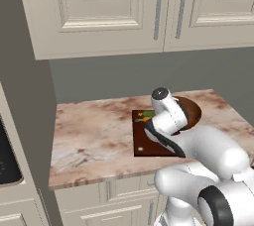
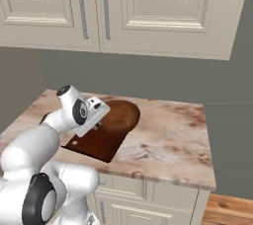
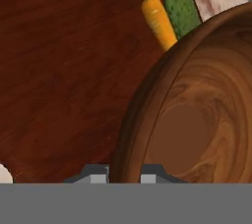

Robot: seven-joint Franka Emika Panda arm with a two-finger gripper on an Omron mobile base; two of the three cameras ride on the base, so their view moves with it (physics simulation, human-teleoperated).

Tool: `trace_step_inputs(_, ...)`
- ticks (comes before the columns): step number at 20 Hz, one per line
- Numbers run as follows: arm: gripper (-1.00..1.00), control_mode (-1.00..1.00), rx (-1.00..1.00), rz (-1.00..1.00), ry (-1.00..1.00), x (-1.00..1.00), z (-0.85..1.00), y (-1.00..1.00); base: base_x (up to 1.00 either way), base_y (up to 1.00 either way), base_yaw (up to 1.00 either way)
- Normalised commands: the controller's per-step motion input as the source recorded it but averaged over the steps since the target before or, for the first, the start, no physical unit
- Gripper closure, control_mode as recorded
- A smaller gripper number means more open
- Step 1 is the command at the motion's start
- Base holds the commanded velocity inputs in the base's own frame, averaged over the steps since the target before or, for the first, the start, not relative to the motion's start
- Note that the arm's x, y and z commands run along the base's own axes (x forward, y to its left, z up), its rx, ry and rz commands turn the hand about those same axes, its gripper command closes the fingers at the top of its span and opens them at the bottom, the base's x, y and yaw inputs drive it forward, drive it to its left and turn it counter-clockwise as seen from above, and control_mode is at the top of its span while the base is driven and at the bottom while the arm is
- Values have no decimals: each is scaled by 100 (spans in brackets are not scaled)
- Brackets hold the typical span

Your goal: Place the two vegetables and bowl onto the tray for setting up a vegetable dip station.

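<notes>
Tabletop is seen carrying the tray. The bowl is clamped at its rim by the jaws, partly over the tray's edge, apparently not yet released. Carrot and cucumber are already laid on the tray.

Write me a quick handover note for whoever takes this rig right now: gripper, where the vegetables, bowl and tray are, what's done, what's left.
Gripper: shut on the rim of the round reddish-brown wooden bowl, one finger on each side of the rim.
Flat dark brown wooden tray: on the marble counter.
Small orange carrot and dark green cucumber-like vegetable: side by side on the tray, by the bowl's edge.
Bowl: at the tray's edge; right base view shows it partly over the counter.
Done: both vegetables.
Left: settle bowl on tray, release.
</notes>
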Motion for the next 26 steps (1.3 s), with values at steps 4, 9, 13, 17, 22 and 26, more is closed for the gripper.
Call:
trace_step_inputs(4,100,-100,0,1,7,-2,-7,49,0,0,0)
trace_step_inputs(9,100,-100,0,3,7,0,-14,48,0,0,0)
trace_step_inputs(13,100,-100,0,5,6,0,-22,36,0,0,0)
trace_step_inputs(17,100,-100,0,6,3,0,-29,21,0,0,0)
trace_step_inputs(22,100,-100,0,6,0,0,-31,3,0,0,0)
trace_step_inputs(26,100,-100,0,4,0,0,-6,0,0,0,0)
